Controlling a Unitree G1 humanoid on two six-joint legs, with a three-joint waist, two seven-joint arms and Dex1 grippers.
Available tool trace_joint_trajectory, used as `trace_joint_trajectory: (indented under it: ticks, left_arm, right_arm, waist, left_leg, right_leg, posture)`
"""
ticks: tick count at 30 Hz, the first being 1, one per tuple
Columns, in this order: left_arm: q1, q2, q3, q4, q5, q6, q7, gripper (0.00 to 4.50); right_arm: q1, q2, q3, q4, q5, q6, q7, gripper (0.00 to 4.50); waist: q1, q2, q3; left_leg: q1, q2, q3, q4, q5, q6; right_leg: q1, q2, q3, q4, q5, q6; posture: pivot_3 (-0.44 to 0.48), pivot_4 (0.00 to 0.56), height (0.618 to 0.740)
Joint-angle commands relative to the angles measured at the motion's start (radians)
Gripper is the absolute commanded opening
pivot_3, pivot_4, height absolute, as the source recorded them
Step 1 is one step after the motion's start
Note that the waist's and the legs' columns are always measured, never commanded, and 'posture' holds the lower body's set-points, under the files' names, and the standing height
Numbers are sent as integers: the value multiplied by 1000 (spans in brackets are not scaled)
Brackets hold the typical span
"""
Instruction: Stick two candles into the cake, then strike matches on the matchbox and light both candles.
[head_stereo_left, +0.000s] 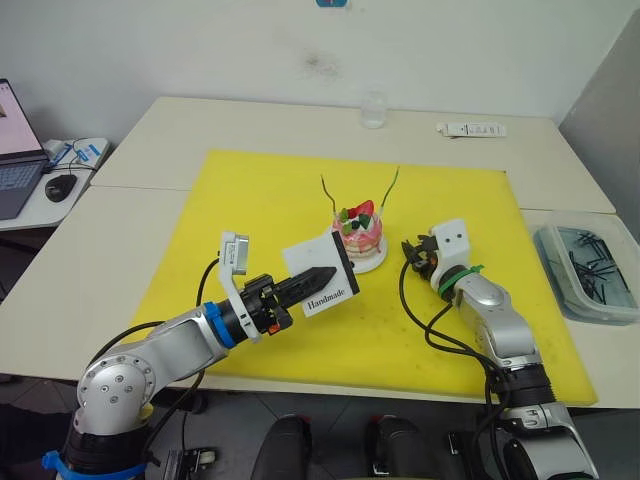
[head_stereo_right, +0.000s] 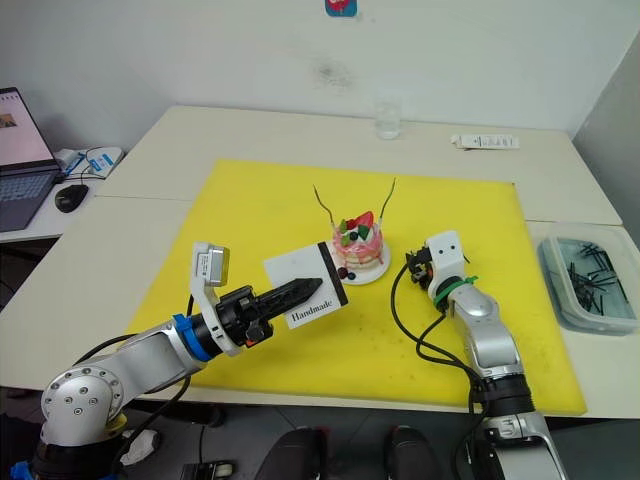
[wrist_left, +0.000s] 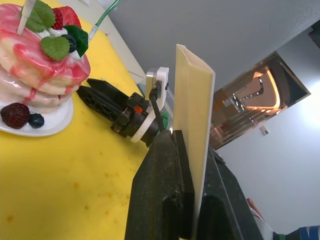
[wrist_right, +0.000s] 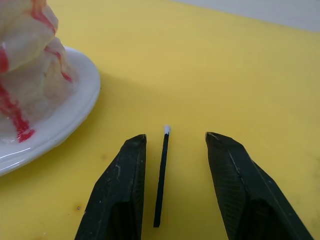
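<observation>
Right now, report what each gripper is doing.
Left gripper: shut on the matchbox, held up beside the cake.
Right gripper: open, a match lying on the yellow mat between its jaws.

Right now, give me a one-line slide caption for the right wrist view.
Open right gripper straddles a match lying on the yellow mat beside the cake plate.

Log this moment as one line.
candles in cake | left gripper holds matchbox | right gripper open around match
</observation>
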Motion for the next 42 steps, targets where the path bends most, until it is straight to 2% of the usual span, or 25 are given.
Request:
trace_joint_trajectory:
  ticks: [1, 14, 17, 21, 31, 38, 42]
  left_arm:
    - [-9, 0, -6, -42, -18, -20, 3, 0]
    - [0, -1, -24, -55, -8, -35, 10, 0]
    - [0, -3, -27, -56, -4, -40, 12, 0]
    - [2, -7, -31, -61, -6, -47, 18, 0]
    - [-2, -12, -41, -59, -12, -59, 30, 0]
    - [-12, 20, -28, -33, -16, -44, 11, 0]
    - [-26, 39, -22, -4, 3, -39, -17, 0]
  right_arm:
    - [12, 0, 16, -28, -17, 28, -6, 1929]
    - [10, 17, 7, -6, -17, 57, -6, 1929]
    - [9, 26, 2, 2, -12, 49, 0, 1333]
    - [13, 45, -15, 6, 10, 37, 7, 54]
    - [29, 24, -41, -23, 41, 16, 33, 54]
    - [8, -174, -51, -208, 173, 118, 296, 54]
    - [-40, -270, -121, -327, 409, 350, 433, 54]
  waist:
    - [0, 0, 0]
    - [-2, 0, 0]
    - [-3, 0, 0]
    - [-4, 0, 0]
    - [-4, 0, 0]
    - [-5, 0, 0]
    - [-5, 0, 0]
  left_leg:
    - [0, 0, 0, 0, 0, 0]
    - [0, 0, 0, 0, 0, 0]
    - [0, 0, 0, 0, 0, 0]
    - [1, 0, 0, 0, 0, 0]
    - [1, 0, 0, 0, 0, 0]
    - [0, 0, 1, 0, 0, 0]
    - [0, 1, 0, -1, 0, 0]
  right_leg:
    - [0, 0, 0, 0, 0, 0]
    - [0, 0, 0, 0, 0, 0]
    - [0, 0, 0, 0, 0, 0]
    - [0, 0, 0, 0, 0, 0]
    - [1, 0, 0, 0, 0, 0]
    - [0, 0, 1, -1, 0, 0]
    - [0, 1, -1, -1, 0, 0]
  posture:
    - [0, 150, 740]
    - [0, 150, 740]
    - [0, 150, 740]
    - [0, 150, 740]
    - [0, 150, 740]
    - [0, 150, 740]
    - [0, 150, 740]
